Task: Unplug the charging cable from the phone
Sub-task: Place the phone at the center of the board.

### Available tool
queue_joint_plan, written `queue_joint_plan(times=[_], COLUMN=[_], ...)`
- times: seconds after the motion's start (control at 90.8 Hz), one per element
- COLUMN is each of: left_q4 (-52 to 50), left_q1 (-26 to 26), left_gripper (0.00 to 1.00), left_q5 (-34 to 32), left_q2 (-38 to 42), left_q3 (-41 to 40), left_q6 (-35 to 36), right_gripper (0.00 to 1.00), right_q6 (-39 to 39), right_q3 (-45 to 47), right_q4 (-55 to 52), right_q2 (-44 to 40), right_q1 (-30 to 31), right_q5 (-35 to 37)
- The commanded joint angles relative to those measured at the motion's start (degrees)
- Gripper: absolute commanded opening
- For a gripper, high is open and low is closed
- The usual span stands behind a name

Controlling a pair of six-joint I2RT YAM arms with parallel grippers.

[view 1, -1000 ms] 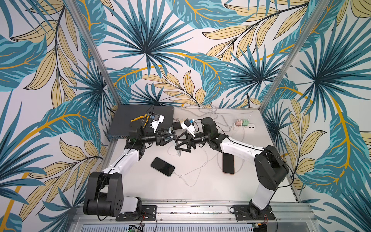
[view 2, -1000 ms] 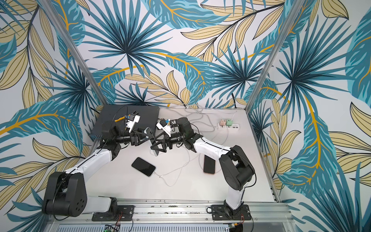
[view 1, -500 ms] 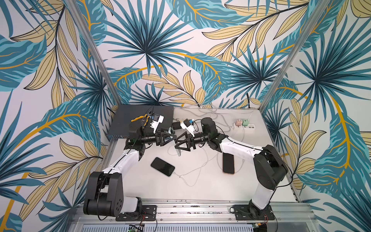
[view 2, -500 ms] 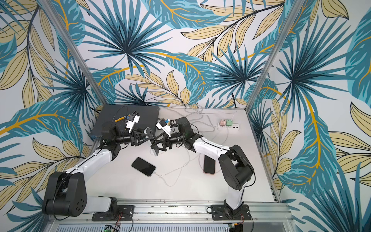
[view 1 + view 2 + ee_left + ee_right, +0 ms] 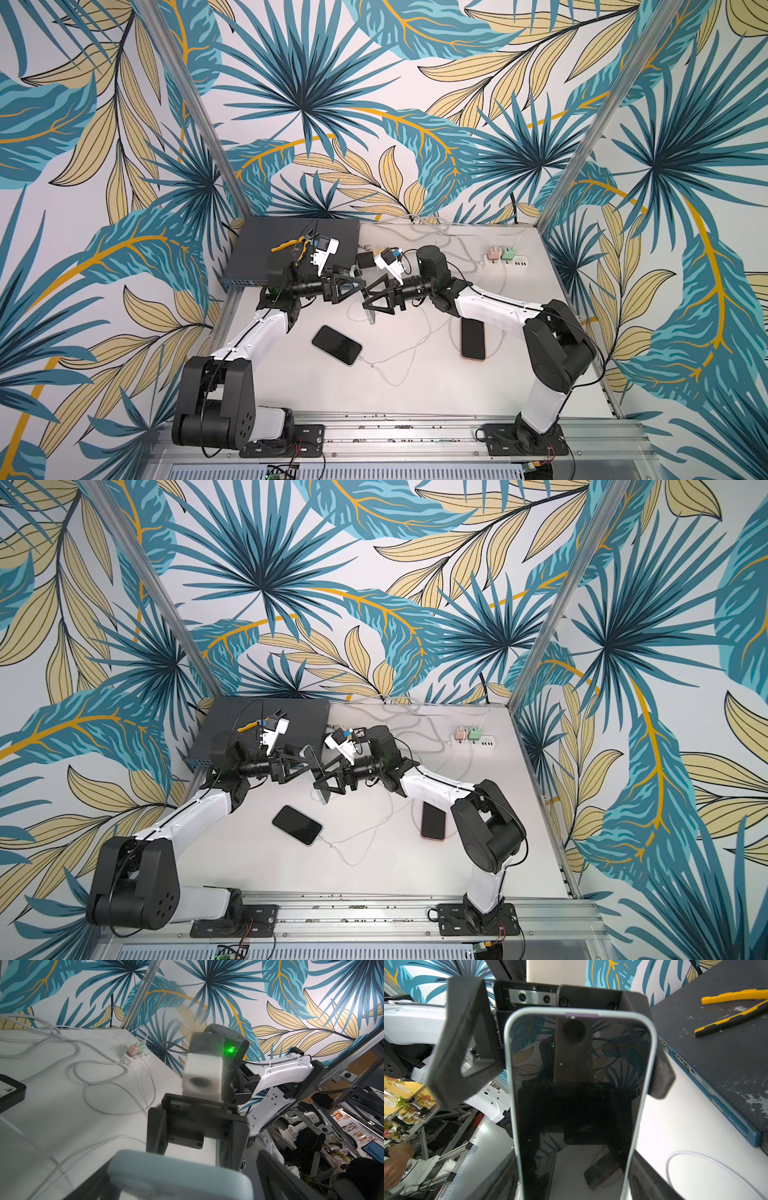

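Mirroring leafy wallpaper (image 5: 608, 972), the dark phone (image 5: 577, 1095) stands between the right fingers (image 5: 652, 1186).

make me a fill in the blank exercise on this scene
The right tool grips a light blue ____.
The left tool has jaws ____ around that phone.
The black phone on the table has a white ____ plugged in.
On the power strip, a green plug sits beside a ____ one.
Missing: phone, open, cable, pink.

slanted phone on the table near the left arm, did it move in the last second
No. The slanted phone lies at the same spot and angle in both top views, equally far from the dark box behind it.
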State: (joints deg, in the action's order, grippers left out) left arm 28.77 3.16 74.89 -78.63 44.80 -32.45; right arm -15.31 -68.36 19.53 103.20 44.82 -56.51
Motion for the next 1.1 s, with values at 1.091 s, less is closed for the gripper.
queue_joint_plan(times=[1.091], left_q4=[-27.14], left_q1=[-2.39], left_gripper=[1.00], left_q5=[-16.27], left_q2=[0.68], left_q3=[7.40], left_q6=[18.46], right_gripper=[0.50], right_q6=[-22.59], right_q3=[8.00], right_q4=[-49.18], right_q2=[-12.05], right_q1=[5.46], right_q5=[66.60])
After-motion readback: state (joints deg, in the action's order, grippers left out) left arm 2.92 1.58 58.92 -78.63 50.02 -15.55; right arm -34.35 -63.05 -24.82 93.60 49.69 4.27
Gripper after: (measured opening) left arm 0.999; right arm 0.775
